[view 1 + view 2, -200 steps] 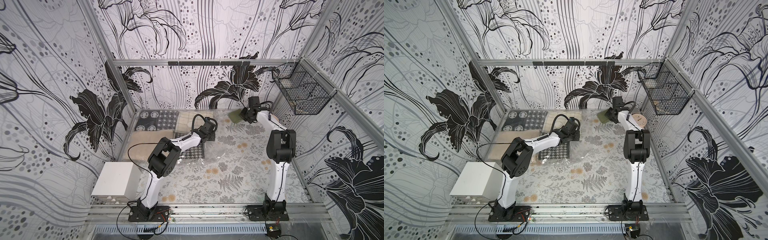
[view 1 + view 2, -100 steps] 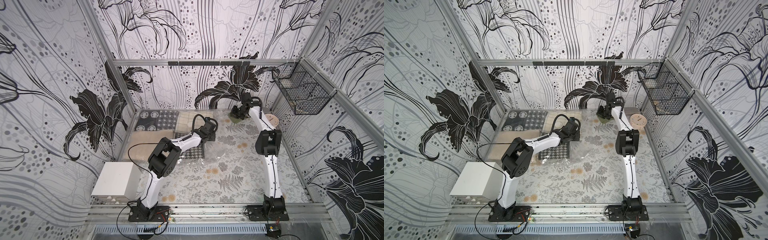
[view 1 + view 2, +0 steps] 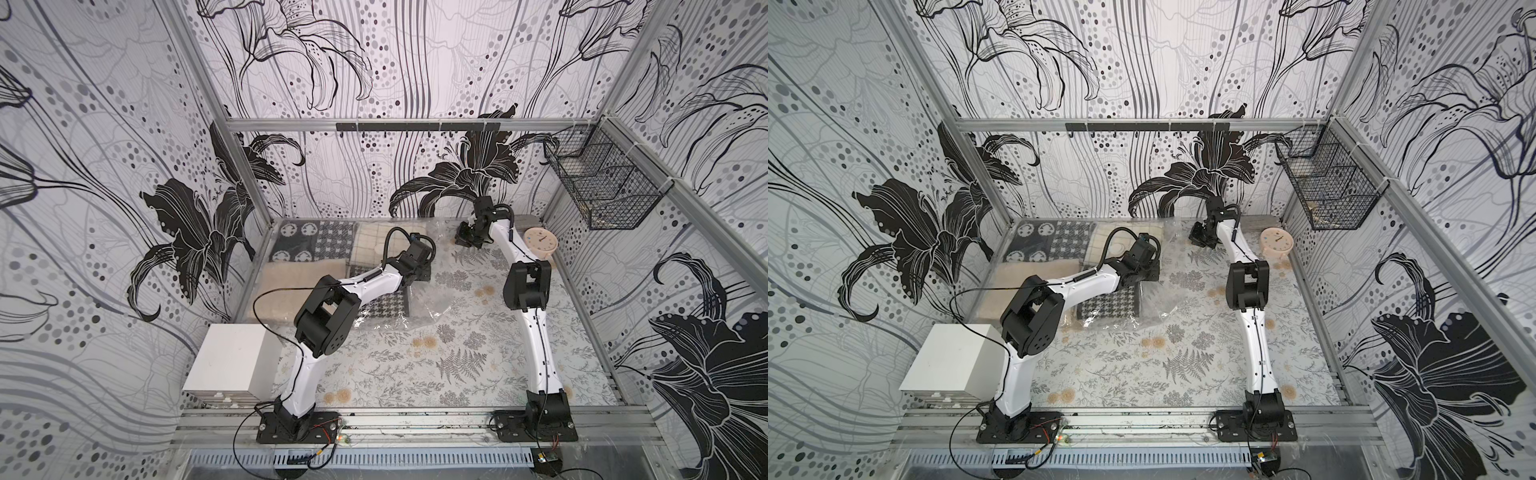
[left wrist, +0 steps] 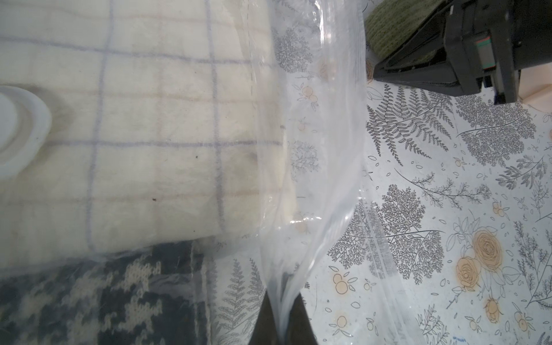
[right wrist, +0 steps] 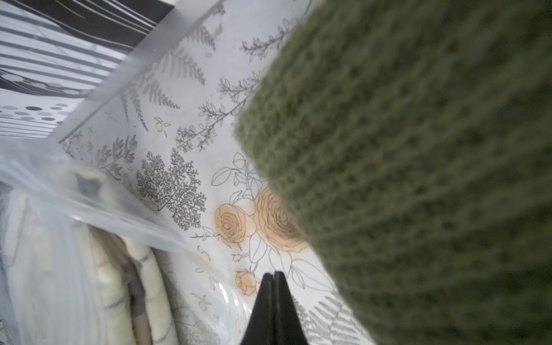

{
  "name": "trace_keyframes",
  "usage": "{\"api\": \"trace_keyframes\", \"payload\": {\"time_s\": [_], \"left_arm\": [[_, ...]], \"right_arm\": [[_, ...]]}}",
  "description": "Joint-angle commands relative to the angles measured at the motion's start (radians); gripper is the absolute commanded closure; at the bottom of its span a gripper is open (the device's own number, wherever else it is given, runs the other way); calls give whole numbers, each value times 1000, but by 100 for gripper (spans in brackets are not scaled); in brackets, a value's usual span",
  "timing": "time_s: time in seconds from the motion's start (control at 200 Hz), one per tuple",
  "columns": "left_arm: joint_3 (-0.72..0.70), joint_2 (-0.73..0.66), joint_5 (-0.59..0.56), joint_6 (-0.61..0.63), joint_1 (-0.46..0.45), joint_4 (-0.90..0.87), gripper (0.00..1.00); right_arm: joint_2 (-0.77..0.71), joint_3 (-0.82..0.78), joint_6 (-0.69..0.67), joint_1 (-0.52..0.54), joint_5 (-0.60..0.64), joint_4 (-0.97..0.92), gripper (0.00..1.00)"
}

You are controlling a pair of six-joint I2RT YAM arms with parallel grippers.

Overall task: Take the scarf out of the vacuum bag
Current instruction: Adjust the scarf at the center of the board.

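The vacuum bag [image 3: 419, 305] lies crinkled across the mat's left half, with folded textiles inside. My left gripper [image 4: 282, 301] is shut on a gathered fold of its clear plastic, near the bag's right edge [image 4: 313, 149]. The round white valve [image 4: 18, 131] sits over a cream checked textile [image 4: 134, 119]. The olive-green knit scarf [image 5: 418, 149] is outside the bag, at the back of the mat, right beside my right gripper [image 5: 273, 273]. That gripper's jaws are pressed together with nothing showing between their tips. In both top views the right gripper [image 3: 465, 239] [image 3: 1198, 239] covers the scarf.
A peach round clock [image 3: 539, 241] stands at the back right. A black wire basket [image 3: 602, 187] hangs on the right wall. A white box [image 3: 232, 361] sits at the front left. Inside the bag lie a houndstooth textile [image 3: 386, 303] and a patterned blanket [image 3: 307, 241].
My right arm has swung left along the back wall and come down toward the bag, uncovering the clock. The left arm has kept still on the plastic.
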Motion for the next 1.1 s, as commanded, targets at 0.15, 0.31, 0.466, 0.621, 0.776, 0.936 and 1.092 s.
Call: {"api": "trace_keyframes", "payload": {"time_s": [0.15,0.31,0.466,0.621,0.776,0.936,1.092], "left_arm": [[-2,-38,-12,20,-4,-7,100],[1,-38,1,28,-5,-7,100],[7,-34,2,33,-4,-10,100],[11,-34,-5,38,-5,-10,100],[14,-28,-7,49,-5,-7,100],[13,-25,-10,54,-5,2,100],[16,-24,4,58,-4,21,100]], "right_arm": [[80,77,68,-34,54,28,100],[73,37,64,-42,31,88,100],[65,12,50,-42,-59,164,100],[-14,-93,39,-41,-122,253,100],[-161,-255,7,-39,-165,347,100],[-390,-556,-4,-32,-154,504,100],[-588,-819,-44,7,-92,575,100]]}}
